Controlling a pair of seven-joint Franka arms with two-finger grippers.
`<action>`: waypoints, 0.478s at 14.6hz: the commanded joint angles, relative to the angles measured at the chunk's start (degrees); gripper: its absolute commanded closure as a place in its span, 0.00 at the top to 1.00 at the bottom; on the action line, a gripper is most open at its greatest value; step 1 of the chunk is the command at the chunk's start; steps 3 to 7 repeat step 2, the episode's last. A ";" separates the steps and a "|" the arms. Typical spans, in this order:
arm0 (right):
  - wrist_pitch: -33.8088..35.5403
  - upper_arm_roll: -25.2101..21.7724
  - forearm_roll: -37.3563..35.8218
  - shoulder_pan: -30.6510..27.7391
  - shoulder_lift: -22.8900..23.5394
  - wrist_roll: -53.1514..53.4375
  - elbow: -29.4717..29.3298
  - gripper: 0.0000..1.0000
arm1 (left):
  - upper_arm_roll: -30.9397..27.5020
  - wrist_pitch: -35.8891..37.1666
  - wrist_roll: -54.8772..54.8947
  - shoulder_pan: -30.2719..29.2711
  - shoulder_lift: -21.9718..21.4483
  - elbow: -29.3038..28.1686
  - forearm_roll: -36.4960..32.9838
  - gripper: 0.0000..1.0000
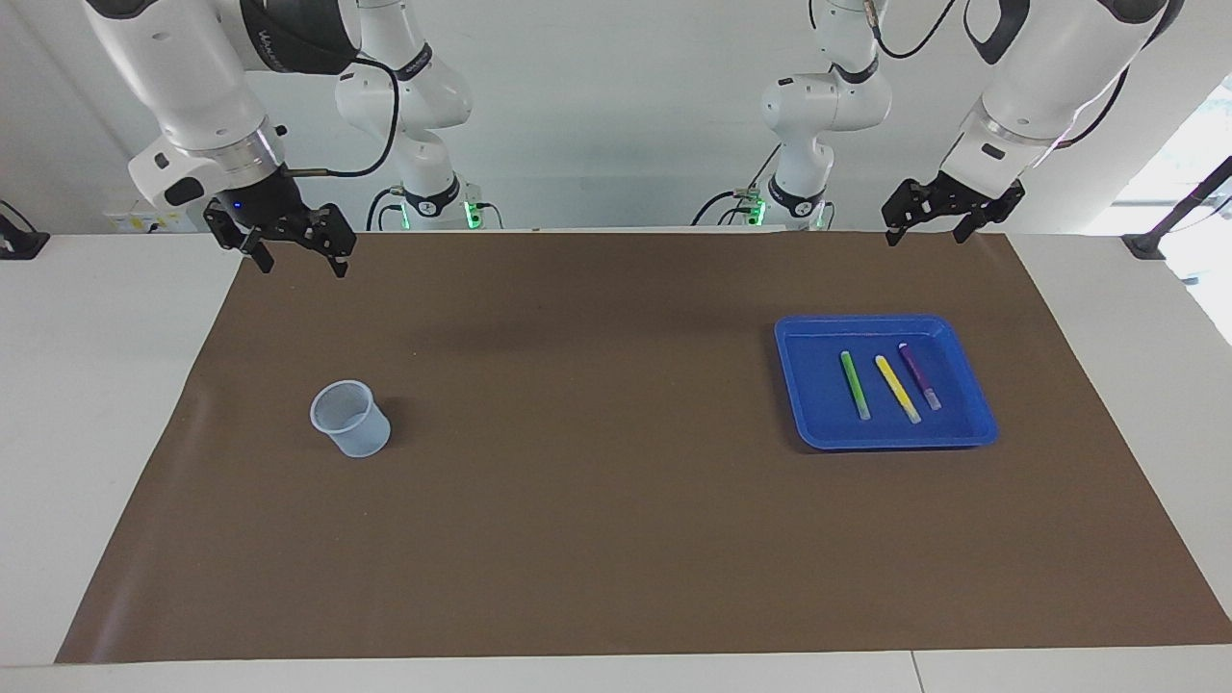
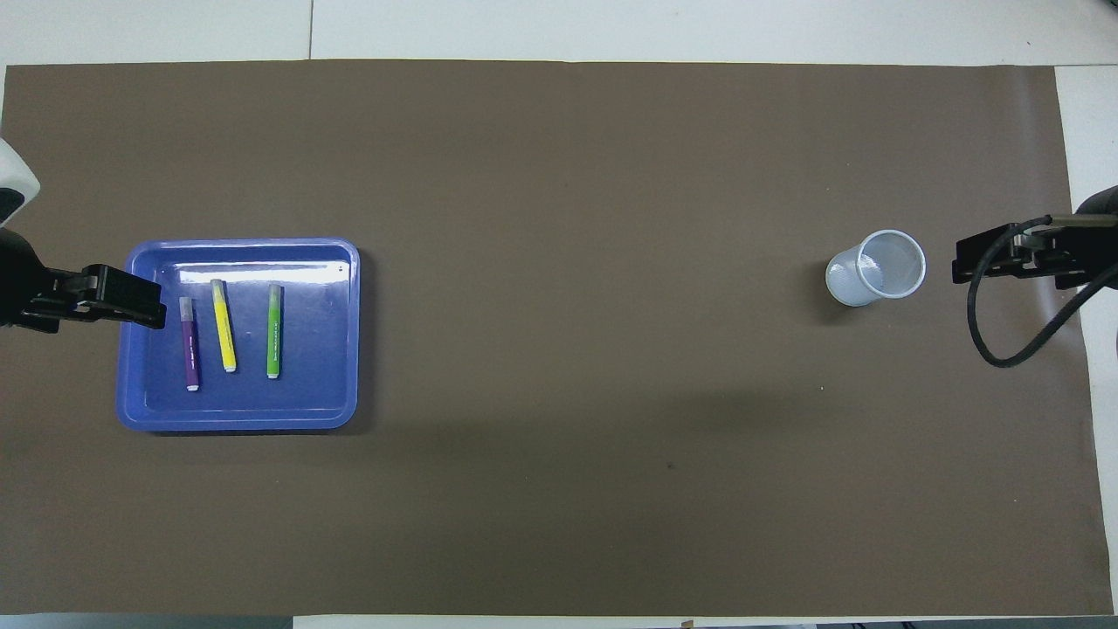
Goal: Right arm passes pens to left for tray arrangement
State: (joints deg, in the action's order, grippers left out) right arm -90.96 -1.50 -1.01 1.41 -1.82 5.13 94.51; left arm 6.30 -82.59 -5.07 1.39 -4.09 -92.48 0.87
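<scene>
While empty, both claws [image 1: 294,252] [image 1: 922,223] gape wide.

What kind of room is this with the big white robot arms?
It looks like a robot lab. Two white arms, the left arm and right arm, stand at a table with a brown mat. On it are a blue tray of pens and a clear plastic cup, like practice things.

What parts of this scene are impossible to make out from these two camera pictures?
- Left claw, overhead view: its arm is cut off by the picture's edge.
- Right claw, overhead view: partly covered by its own black cable.
- Pens in the blue tray, both views: any printing is too small to read.
</scene>
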 commanded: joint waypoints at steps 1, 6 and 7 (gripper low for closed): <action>0.79 -0.16 0.31 0.08 0.23 0.93 -0.56 1.00 | -1.12 1.03 -0.73 1.42 0.22 0.46 0.01 1.00; 0.87 -0.16 0.31 0.08 0.15 1.02 -0.47 1.00 | -1.03 1.12 -0.73 1.42 0.22 0.46 0.19 1.00; 0.87 -0.16 0.31 0.08 0.15 1.02 -0.47 1.00 | -1.03 1.12 -0.73 1.42 0.22 0.46 0.19 1.00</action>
